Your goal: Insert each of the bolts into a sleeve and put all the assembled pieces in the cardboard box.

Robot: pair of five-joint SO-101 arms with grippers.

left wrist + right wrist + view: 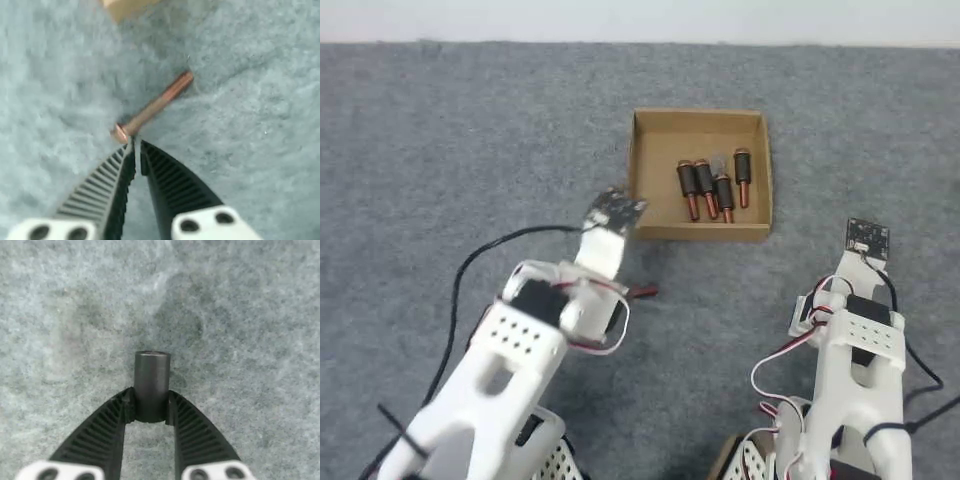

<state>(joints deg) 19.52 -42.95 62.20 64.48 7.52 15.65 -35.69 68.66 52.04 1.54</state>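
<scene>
The left hand (135, 145) has its fingers pressed almost together, and their tips touch the head of the copper bolt (152, 107). I cannot tell whether they actually grip it. The bolt slants away from the tips toward the upper right of the left wrist frame, over the grey table (470, 130). In the high view its end pokes out beside the left arm, at centre frame.

The right hand (150, 402) pinches the black sleeve (151, 375) low on its body, with the open bore end pointing away from the fingers.

Beyond both, upper centre-right of the high view, the cardboard box (700, 233) holds four assembled pieces (715, 185).

This looks like the last pair. To join them well, the left hand probably needs a firm hold near the bolt's head, leaving the shank free. The shank should line up with the sleeve's bore before pushing, since a tilted entry could jam or knock the sleeve loose.
</scene>
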